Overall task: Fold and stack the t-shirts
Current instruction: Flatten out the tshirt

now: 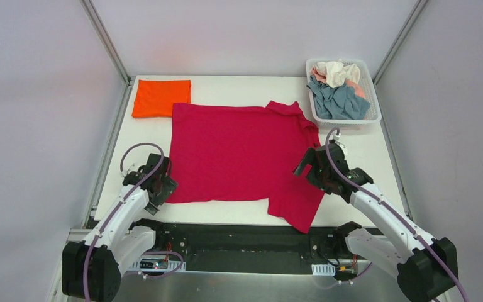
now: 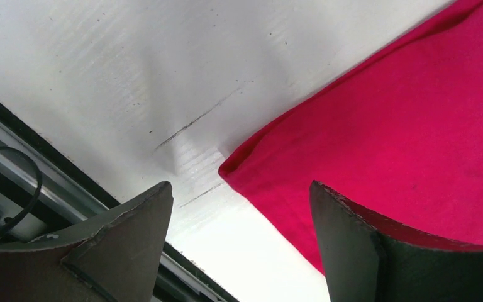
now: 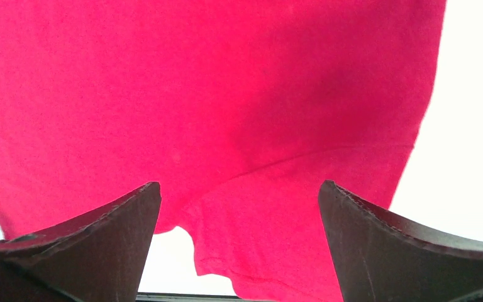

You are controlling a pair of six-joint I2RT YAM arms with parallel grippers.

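Crimson cloth covers the middle of the worktop: the red t-shirt lies spread flat, with one short sleeve reaching toward 5 o'clock near the front edge and another at about 1 o'clock.

At 11 o'clock, just beside the red shirt's far-left corner, the orange t-shirt sits folded into a neat rectangle.

At 2 o'clock a white slatted basket holds a loose heap: a grey-blue t-shirt in front, a cream t-shirt on top at the back, and bits of a pale pink t-shirt showing between them.

The left pincer is at 8 o'clock, at the red shirt's near-left corner. Its jaws stand well apart and grip nothing. In the left wrist view the cloth's corner lies in the gap, with one of the fingers over bare worktop and the other over red cloth. Whether either tip touches the surface I cannot tell.

The right pincer is at 4 o'clock, over the red shirt's right side. Its jaws are spread wide and empty, and the right wrist view shows the sleeve seam and sleeve edge running between them.
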